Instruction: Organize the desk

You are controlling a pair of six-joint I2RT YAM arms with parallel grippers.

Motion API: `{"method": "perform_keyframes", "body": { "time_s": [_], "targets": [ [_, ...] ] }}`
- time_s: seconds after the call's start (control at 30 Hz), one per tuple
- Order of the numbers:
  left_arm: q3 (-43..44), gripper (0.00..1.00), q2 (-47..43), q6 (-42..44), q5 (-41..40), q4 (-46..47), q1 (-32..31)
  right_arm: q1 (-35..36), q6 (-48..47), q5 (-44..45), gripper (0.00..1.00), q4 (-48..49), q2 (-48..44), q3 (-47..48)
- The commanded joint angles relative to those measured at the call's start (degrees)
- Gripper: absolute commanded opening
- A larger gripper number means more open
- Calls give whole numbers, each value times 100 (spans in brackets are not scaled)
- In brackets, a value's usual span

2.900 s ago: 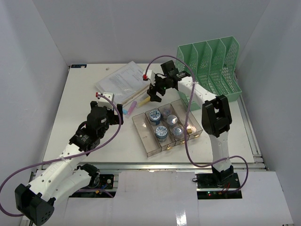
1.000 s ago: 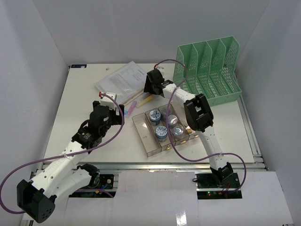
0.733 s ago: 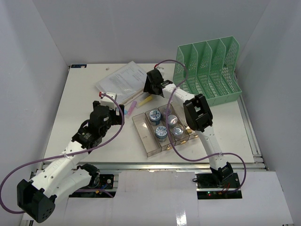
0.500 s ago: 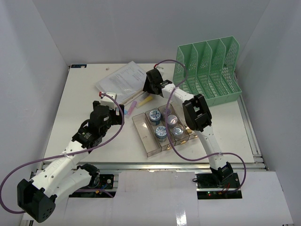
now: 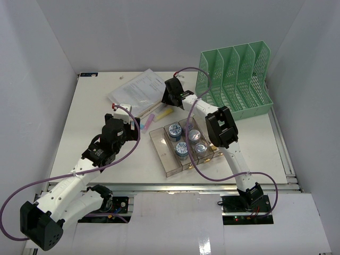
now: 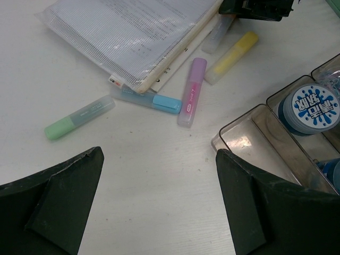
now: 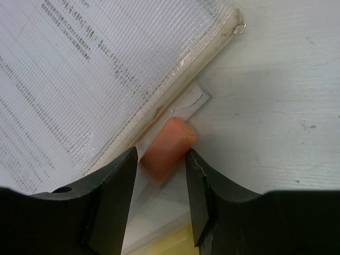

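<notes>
Closes right claw point(image 7: 161, 156) further around orange highlighter point(image 7: 169, 142), 12 o'clock from tray point(image 5: 161, 150); firm pinch cannot tell | holds left claw point(image 6: 159, 154) spread wide | likely begins a pickup; table point(image 5: 90, 106) beneath, still cluttered

Left arm point(image 5: 69, 183) reaches forward, jaws spread wide; right arm point(image 5: 234, 154) stretches far leftward, jaws set narrow.

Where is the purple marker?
In the left wrist view, the purple marker lies on the desk between the blue marker and the yellow marker, near the clear tray.
</notes>
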Motion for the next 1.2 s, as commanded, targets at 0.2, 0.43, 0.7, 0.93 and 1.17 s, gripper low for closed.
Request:
{"method": "perform_keyframes", "body": {
  "time_s": [0.2,0.43,0.7,0.93,1.17],
  "targets": [
    [-55,98,-60,44,-12,107,20,-184,472,-823,30,-166,45,-299],
    [-64,98,-60,50,-16,103,20,-446,694,-1481,12,-69,-203,-437],
    [-72,98,-60,50,-21,116,28,-694,814,-2320,8,333,-468,-689],
    [-72,98,-60,50,-12,116,28,-766,841,-3007,8,868,-692,-966],
    [-74,98,-79,43,-12,114,28,-673,806,-3544,8,1457,-958,-1207]
  ]
}}
